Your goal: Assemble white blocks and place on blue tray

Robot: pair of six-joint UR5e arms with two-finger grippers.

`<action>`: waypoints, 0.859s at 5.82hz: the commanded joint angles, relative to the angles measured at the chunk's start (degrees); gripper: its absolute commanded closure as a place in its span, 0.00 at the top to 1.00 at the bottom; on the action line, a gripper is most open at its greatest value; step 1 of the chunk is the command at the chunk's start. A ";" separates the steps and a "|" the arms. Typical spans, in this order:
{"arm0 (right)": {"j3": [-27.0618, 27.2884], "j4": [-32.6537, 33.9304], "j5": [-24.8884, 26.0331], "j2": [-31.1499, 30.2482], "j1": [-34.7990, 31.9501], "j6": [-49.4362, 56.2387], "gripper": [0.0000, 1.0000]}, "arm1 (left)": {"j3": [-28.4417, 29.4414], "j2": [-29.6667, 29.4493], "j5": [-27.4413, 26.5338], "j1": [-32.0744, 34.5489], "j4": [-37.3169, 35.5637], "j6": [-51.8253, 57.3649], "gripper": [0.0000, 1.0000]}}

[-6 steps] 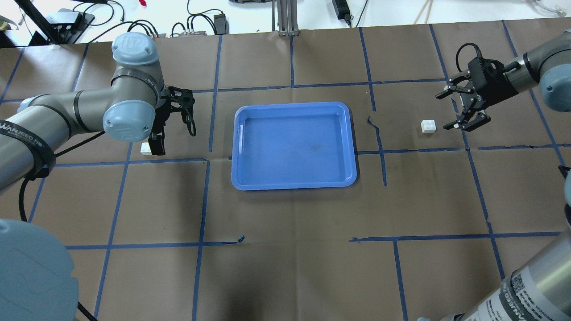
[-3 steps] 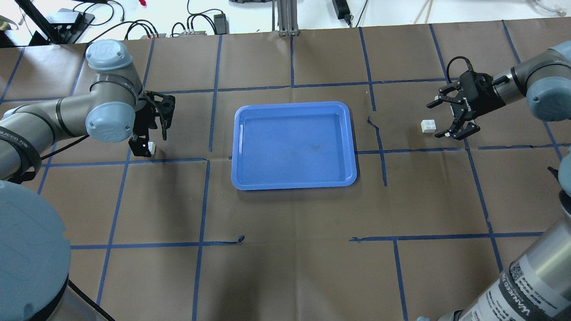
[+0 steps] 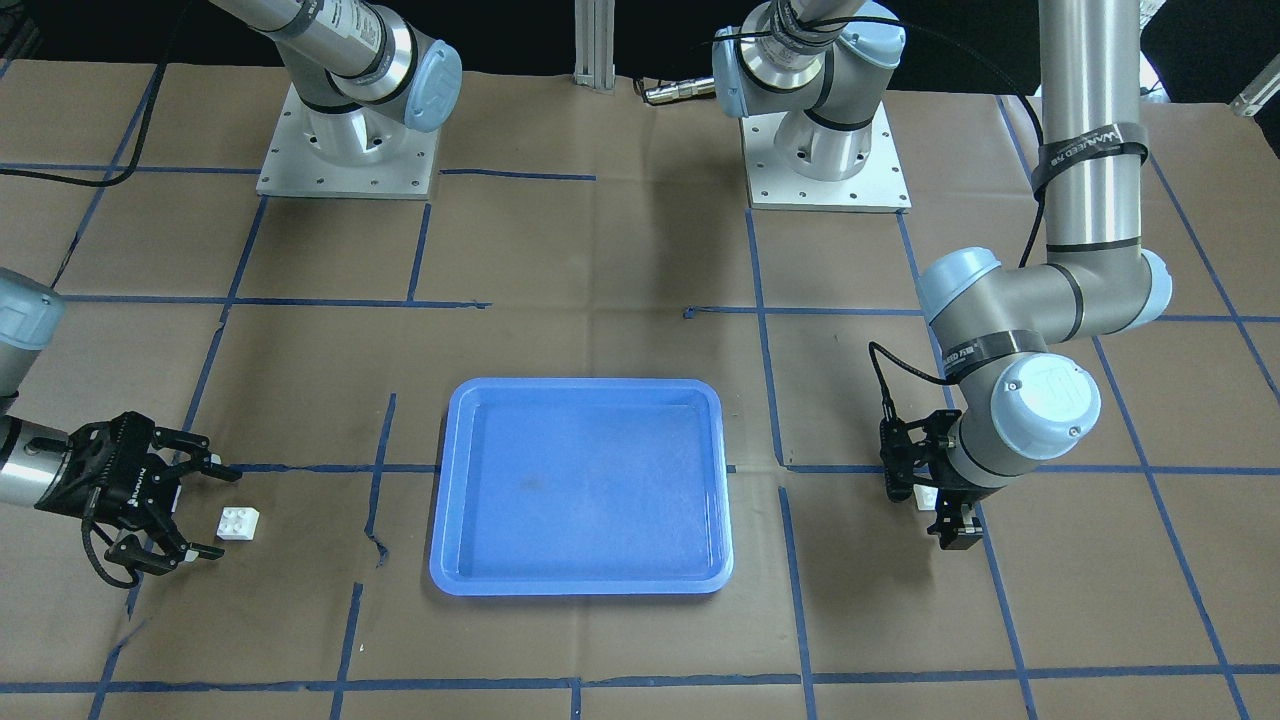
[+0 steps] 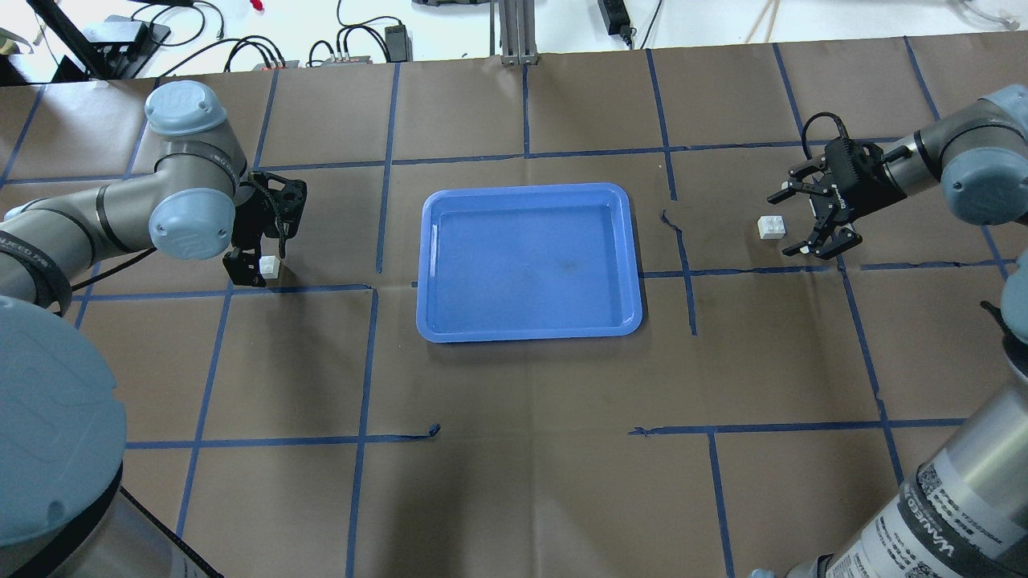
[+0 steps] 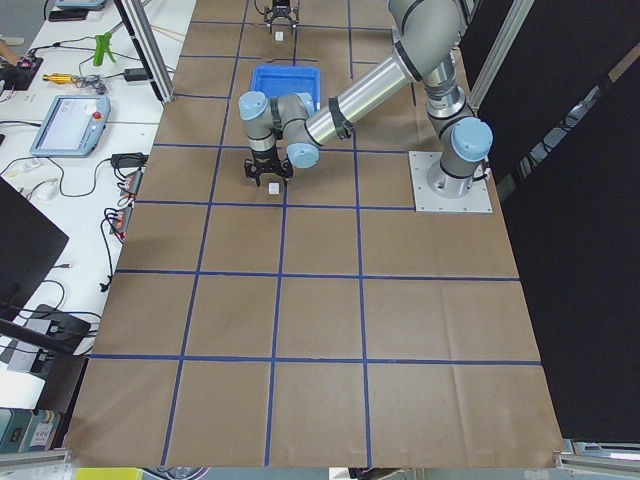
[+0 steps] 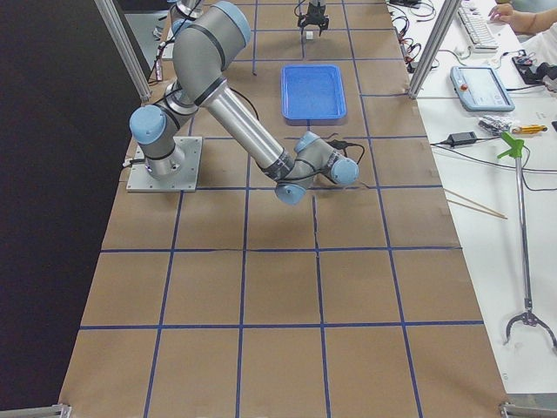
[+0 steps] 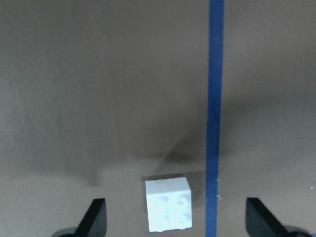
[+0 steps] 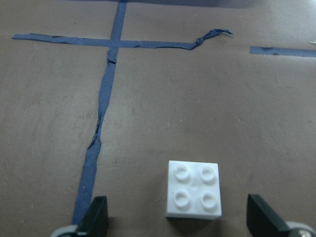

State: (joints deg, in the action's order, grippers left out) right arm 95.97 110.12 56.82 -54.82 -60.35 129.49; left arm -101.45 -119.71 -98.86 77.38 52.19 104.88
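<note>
One white block (image 4: pixel 269 266) lies on the paper left of the blue tray (image 4: pixel 530 329). My left gripper (image 4: pixel 259 250) is open and low over this block, which shows studs-up between the fingertips in the left wrist view (image 7: pixel 168 205). The other white block (image 4: pixel 771 227) lies right of the tray. My right gripper (image 4: pixel 787 225) is open, its fingers on either side of the block's near end, as the right wrist view (image 8: pixel 192 189) shows. In the front-facing view the tray (image 3: pixel 580 585) is empty, with the blocks (image 3: pixel 238 523) (image 3: pixel 926 497) on opposite sides.
The table is covered in brown paper (image 4: pixel 514 449) with a grid of blue tape lines (image 4: pixel 365 361). The two arm bases (image 3: pixel 345 150) stand at the robot's side. Cables and devices (image 4: pixel 353 48) lie beyond the far edge.
My left gripper has swung left and now straddles the left block. My right gripper has moved down, closer to the right block. Both blocks and the tray have stayed put.
</note>
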 commanded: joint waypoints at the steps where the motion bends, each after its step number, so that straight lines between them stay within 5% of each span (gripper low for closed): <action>1: -0.08 -0.16 0.04 0.15 0.14 -0.11 0.91 | 0.02 -0.79 -0.19 -0.04 -0.51 0.06 0.59; 2: -0.17 -0.25 -0.22 0.15 0.06 -0.11 0.87 | 0.02 -0.27 -0.28 -0.04 -0.51 -0.02 0.23; 4: -0.17 -0.34 -0.83 0.15 0.05 -0.20 0.82 | 0.37 1.05 0.07 -0.04 -0.59 -0.37 0.01; 5: -0.25 -0.34 -0.84 0.15 0.05 -0.20 0.74 | 0.81 2.19 0.25 0.05 -0.33 -0.46 0.00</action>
State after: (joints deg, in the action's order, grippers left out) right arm 95.77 109.80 56.09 -54.67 -60.29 129.31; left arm -100.97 -118.50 -98.80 77.36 51.69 104.51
